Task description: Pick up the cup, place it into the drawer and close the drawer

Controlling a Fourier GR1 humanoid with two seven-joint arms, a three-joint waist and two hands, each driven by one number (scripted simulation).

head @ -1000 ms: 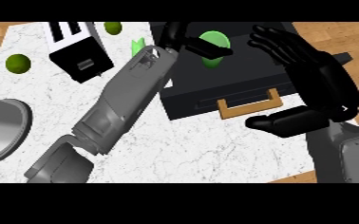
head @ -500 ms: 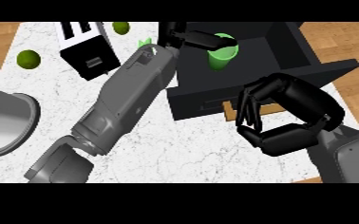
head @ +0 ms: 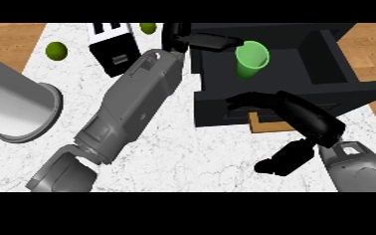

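Cup (head: pixel 252 59) is met at its rim by the fingertips of the left hand (head: pixel 206 41), which is stretched out from the end of the long grey forearm crossing the counter (head: pixel 183 152). Those fingers are held nearly straight and side by side, not wrapped round the green wall, so the hand is taken as released, or very close to it. Upright, the cup is seen inside the open drawer (head: pixel 294 72), toward its back left part and apart from the inner partition further right.

Nearer the lower edge, the right hand (head: pixel 312 122) is arched over the drawer's front face, fingers curled like a hook and the thumb kept well apart below them. Nothing is seen to be enclosed. The wooden handle (head: pixel 268 127) is partly hidden beneath the hand, and contact with it cannot be made out.

Progress is judged as well advanced: the cup has been picked up and placed. What is left is for the left hand to be lifted clear of the drawer, and for the drawer, which is pulled far out, to be pushed shut.

Further out on the counter, a black box with white markings (head: pixel 116 50), two green limes (head: pixel 57 51) and a grey pot (head: pixel 26 109) are left untouched.
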